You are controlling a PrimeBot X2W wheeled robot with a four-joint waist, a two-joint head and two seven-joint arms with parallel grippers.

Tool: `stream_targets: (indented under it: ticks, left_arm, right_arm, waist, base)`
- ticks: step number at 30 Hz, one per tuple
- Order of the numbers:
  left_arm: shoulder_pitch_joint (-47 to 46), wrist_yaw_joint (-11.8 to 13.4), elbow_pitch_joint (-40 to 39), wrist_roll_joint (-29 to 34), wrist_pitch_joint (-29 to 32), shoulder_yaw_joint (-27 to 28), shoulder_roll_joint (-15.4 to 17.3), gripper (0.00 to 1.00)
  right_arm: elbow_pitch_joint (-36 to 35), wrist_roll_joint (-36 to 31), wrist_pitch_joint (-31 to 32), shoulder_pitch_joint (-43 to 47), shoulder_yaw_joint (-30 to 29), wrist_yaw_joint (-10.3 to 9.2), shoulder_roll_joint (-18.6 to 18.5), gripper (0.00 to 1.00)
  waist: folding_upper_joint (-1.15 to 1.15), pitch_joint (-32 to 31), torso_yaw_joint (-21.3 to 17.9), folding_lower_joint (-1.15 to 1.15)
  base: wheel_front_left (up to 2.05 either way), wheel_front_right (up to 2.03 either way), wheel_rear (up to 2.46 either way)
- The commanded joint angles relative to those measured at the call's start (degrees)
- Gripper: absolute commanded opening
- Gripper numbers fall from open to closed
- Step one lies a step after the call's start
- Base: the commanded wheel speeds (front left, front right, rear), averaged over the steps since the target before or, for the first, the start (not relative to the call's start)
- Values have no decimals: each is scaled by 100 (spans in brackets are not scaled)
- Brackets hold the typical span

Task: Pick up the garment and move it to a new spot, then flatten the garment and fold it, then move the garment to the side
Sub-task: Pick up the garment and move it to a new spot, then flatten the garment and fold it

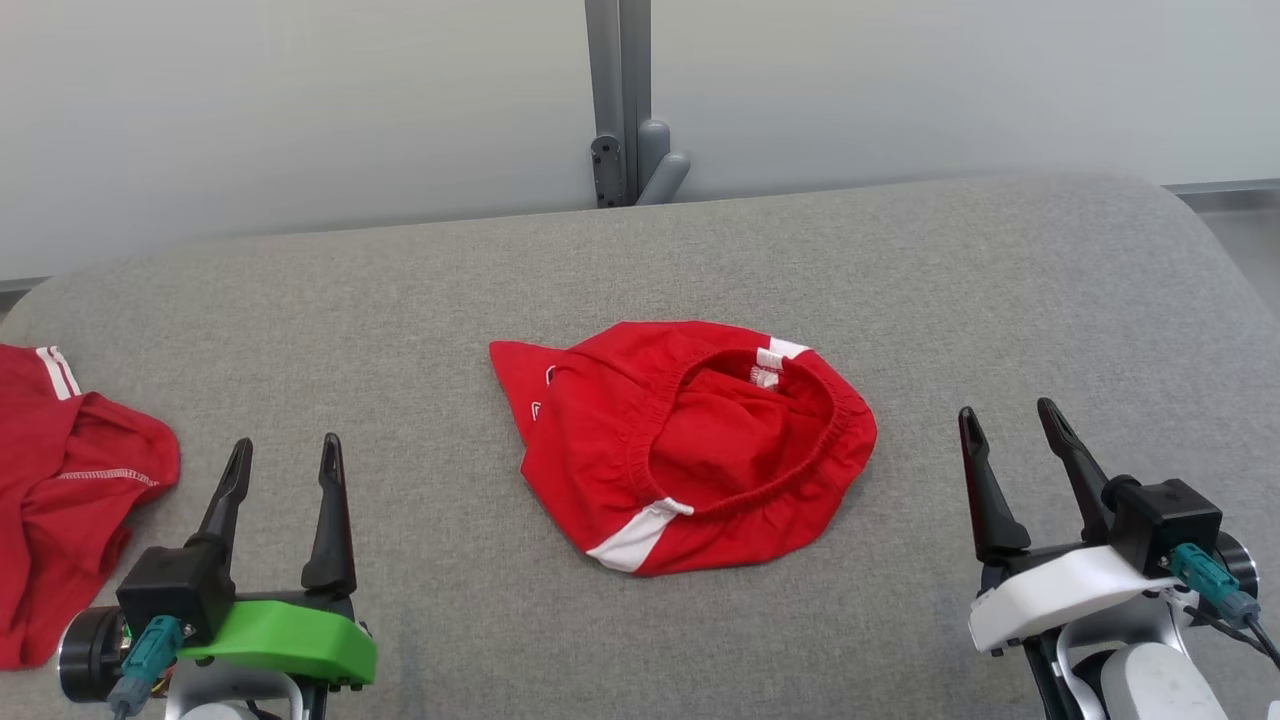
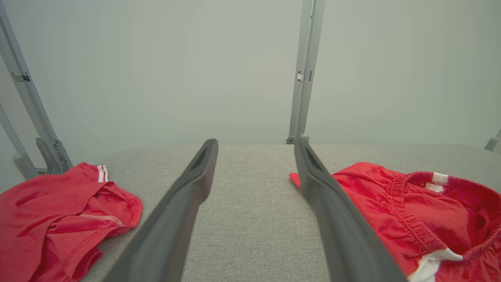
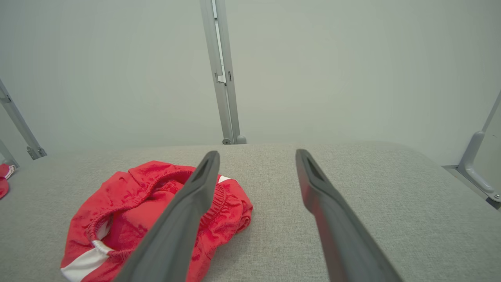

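Observation:
A crumpled pair of red shorts with white trim and an elastic waistband lies in the middle of the grey padded table. The same shorts show at the right of the left wrist view, and as shorts at the lower left of the right wrist view. My left gripper hovers open at the lower left, well apart from the shorts. At the lower right my right gripper is open too, with nothing between its fingers.
A second red garment with white stripes lies at the table's left edge, close to my left gripper; it appears as the garment in the left wrist view. A grey metal post stands behind the table against the pale wall.

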Motion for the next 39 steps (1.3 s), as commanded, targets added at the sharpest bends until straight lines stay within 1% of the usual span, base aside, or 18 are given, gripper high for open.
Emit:
stream_targets:
  ticks: [1,9,24,30,35,39]
  left_arm:
    - [97,20,-31,-4,15,10,46,100]
    - [204,117,-144,-4,76,1,86,100]
    - [139,119,-51,-68,97,8,138,100]
    - [156,173,-68,-56,112,-26,129,100]
    - [116,187,-71,-76,107,-45,113,100]
    - [37,157,-59,-82,97,-60,115,100]
  right_arm:
    - [-37,-8,39,89,-38,-1,2,100]
    - [-200,-60,127,215,-109,0,12,100]
    - [-209,-55,162,216,-119,0,43,100]
    - [-188,-57,159,201,-110,0,47,100]
    - [-181,-77,173,158,-100,0,48,100]
    - [-170,-99,191,78,-68,0,14,100]
  waist:
    - [0,-26,-12,0]
    - [0,-47,-34,0]
    - [0,-42,-44,0]
    - [0,-42,-56,0]
    - [0,-35,-18,0]
    - [0,-4,92,0]
  base:
    - [0,0,0]
    - [0,0,0]
    - [0,0,0]
    - [0,0,0]
    - [0,0,0]
    - [0,0,0]
